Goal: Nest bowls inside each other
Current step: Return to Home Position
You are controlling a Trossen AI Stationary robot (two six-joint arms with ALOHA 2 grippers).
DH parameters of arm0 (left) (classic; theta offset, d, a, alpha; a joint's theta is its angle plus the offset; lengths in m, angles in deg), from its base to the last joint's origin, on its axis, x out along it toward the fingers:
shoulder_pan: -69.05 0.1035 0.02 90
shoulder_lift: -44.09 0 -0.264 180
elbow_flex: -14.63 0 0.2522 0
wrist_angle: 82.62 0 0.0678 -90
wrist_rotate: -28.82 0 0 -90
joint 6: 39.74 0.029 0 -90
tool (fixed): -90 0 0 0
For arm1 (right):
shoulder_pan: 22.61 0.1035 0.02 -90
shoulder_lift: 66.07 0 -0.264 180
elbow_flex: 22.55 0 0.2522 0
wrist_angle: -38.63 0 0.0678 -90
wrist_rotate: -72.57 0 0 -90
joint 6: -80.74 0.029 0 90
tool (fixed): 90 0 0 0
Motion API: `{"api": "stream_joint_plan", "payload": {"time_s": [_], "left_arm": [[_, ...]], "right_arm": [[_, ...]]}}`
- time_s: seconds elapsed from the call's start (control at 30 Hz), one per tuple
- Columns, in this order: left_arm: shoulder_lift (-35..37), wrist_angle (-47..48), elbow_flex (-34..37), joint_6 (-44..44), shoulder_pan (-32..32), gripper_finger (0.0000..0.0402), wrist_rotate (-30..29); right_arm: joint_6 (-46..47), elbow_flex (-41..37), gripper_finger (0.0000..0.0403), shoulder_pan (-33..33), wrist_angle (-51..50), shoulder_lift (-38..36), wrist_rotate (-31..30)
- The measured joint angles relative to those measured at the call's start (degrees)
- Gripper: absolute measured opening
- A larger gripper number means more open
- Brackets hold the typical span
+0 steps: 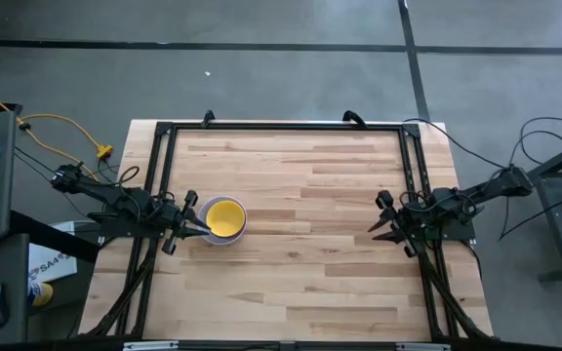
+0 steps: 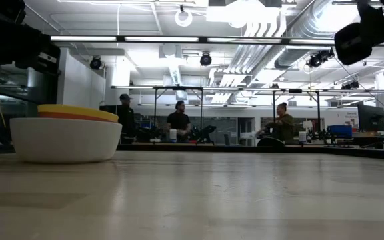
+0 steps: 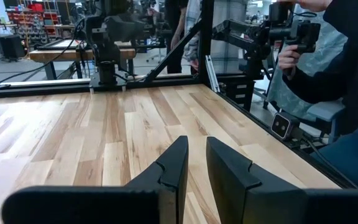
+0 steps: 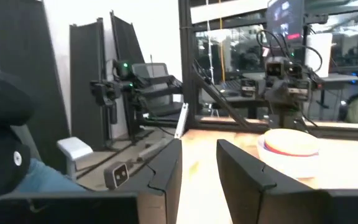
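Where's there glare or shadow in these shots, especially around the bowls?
Low view: ceiling lights lay a pale sheen on the wooden tabletop, and a soft shadow lies under the white round plastic bowl. High view: even light, no glare there.

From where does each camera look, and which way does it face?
High: above the table, looking straight down; both arms show, left end effector beside the bowl stack, right end effector opposite.
Low: at table-top height, facing the room; arm parts at top corners.
Left wrist: on left arm, faces right arm; left end effector in front.
Right wrist: on right arm, faces left arm; right end effector in front.
Shared: high, low, right wrist see the bowl stack.
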Motion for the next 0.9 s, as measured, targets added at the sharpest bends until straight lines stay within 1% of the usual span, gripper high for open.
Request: {"api": "stream_joint_plan", "payload": {"time_s": [0.43, 0.63, 0.8, 0.9], "left_arm": [[0.0, 0.0, 0.0, 0.0, 0.0, 0.0058, 0.0], [0.0, 0.0, 0.0, 0.0, 0.0, 0.0058, 0.0], [0.0, 0.0, 0.0, 0.0, 0.0, 0.0058, 0.0], [0.0, 0.0, 0.0, 0.0, 0.0, 0.0058, 0.0]], "right_arm": [[0.1, -0.1, 0.0094, 0.0, -10.9, -10.3, -0.8], [-0.1, -0.1, 0.0094, 0.0, -11.6, -10.4, -1.3], [-0.8, -0.1, 0.0094, 0.0, -13.7, -10.4, -5.3], [-1.4, -0.1, 0.0094, 0.0, -15.3, -10.4, -5.7]]}}
